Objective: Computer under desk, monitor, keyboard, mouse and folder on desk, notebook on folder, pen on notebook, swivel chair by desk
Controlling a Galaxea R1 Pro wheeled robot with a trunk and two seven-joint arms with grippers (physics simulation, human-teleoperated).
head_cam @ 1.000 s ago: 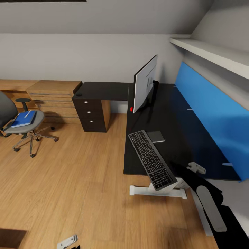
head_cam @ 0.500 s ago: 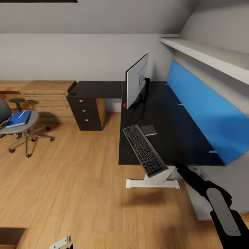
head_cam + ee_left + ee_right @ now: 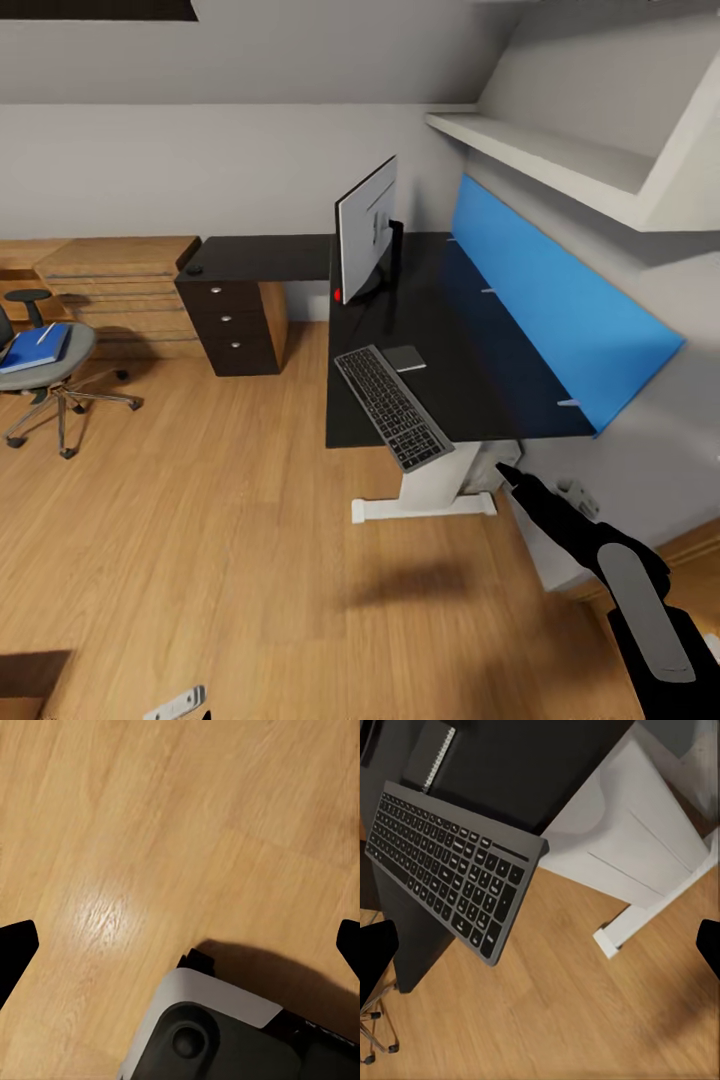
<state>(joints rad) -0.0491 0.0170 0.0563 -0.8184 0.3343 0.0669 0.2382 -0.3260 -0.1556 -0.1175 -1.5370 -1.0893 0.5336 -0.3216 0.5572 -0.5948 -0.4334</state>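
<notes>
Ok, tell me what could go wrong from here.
1. The keyboard overhangs the front edge of the desk at a slant; a bump from the nearby right arm could tip it onto the floor.
2. The folder with the pen on it rests on the swivel chair, which may roll when reached for.

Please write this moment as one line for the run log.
keyboard: on desk, overhanging front edge | notebook: beside it | monitor: on desk | folder: on chair | both grippers: open
</notes>
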